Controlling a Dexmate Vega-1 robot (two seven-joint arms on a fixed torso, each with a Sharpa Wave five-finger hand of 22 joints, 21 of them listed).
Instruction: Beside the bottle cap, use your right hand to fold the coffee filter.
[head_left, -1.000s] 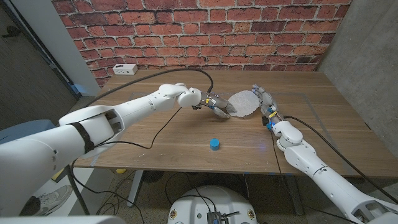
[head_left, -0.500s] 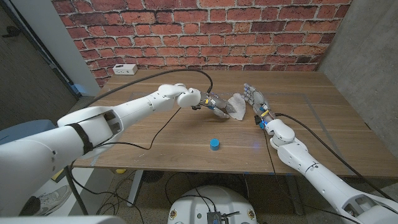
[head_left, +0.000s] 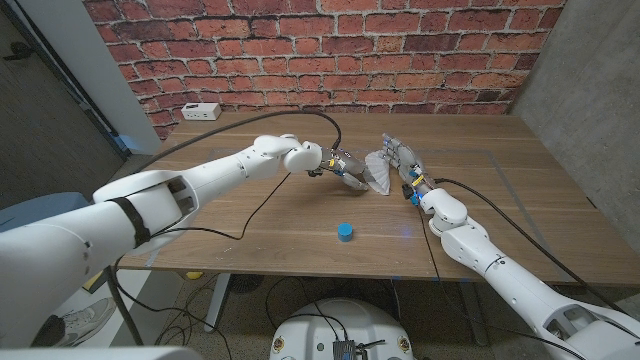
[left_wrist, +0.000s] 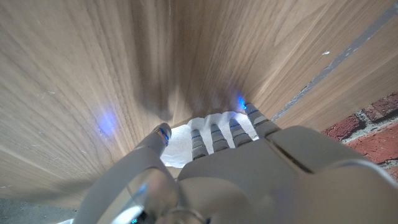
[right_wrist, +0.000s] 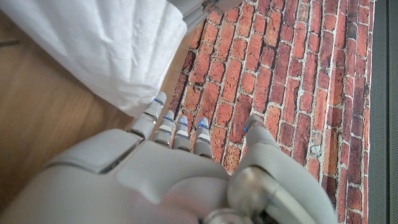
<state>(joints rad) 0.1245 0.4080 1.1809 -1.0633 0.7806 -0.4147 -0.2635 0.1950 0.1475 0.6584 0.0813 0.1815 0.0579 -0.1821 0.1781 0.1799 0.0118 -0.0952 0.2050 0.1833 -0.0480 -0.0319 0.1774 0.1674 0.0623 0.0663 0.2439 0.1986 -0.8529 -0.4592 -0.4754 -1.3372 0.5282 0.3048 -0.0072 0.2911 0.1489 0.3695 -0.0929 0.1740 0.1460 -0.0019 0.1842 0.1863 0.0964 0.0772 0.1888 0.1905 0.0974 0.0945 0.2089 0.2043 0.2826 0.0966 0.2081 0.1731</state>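
The left hand (head_left: 345, 167) pinched the thin white paper coffee filter (head_left: 378, 172), the right hand's (head_left: 405, 160) fingers pushed its other side, behind the small round blue bottle cap (head_left: 345, 232).

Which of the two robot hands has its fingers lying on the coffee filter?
The left hand: its fingers lie on the filter. The right hand stands beside the filter, fingers spread.

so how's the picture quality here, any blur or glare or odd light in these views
Head view: evenly lit and sharp, with the blue bottle cap and the coffee filter crisp. Left wrist view: the wooden table is streaked and soft, the near left hand is out of focus, and a blue glow lies on the wood. Right wrist view: the bricks are sharp, the right hand is blurred.
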